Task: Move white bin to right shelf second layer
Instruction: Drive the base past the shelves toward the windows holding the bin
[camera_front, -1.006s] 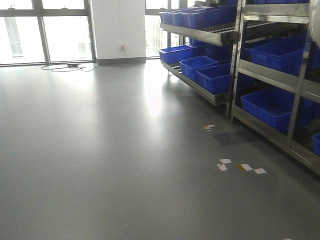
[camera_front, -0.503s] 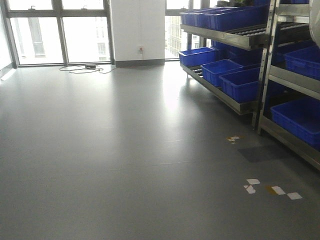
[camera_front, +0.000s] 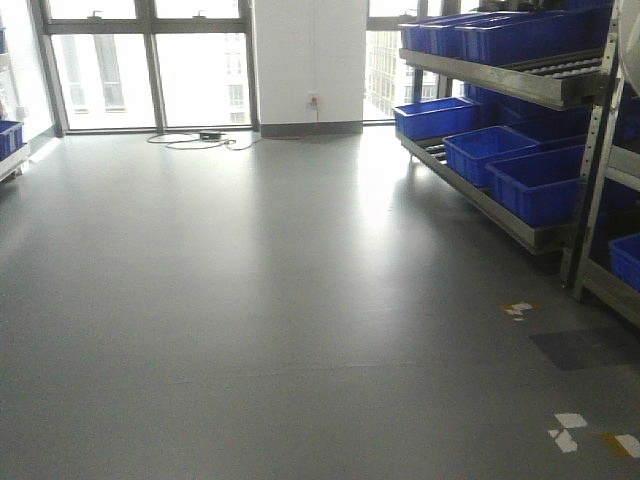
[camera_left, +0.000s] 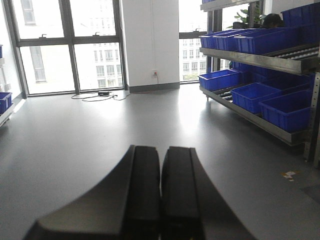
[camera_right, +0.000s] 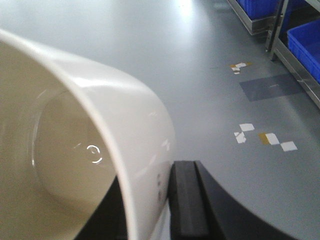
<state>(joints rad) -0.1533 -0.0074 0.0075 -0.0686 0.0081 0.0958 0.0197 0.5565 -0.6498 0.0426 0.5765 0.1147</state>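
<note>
The right claw (camera_right: 150, 205) grips the white bin (camera_right: 115, 95) by its wall above the floor (camera_right: 215, 55); left claw (camera_left: 161, 185) clenched, fingers (camera_left: 142, 190) touching

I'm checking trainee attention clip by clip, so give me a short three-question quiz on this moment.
1. True or false: the left gripper is shut and empty.
2. The right gripper clamps the white bin by: A its wall at the rim; B its base; C a handle.
3. Fill in: the crates on the steel shelf are ___.
Key: 1 true; 2 A; 3 blue.
</note>
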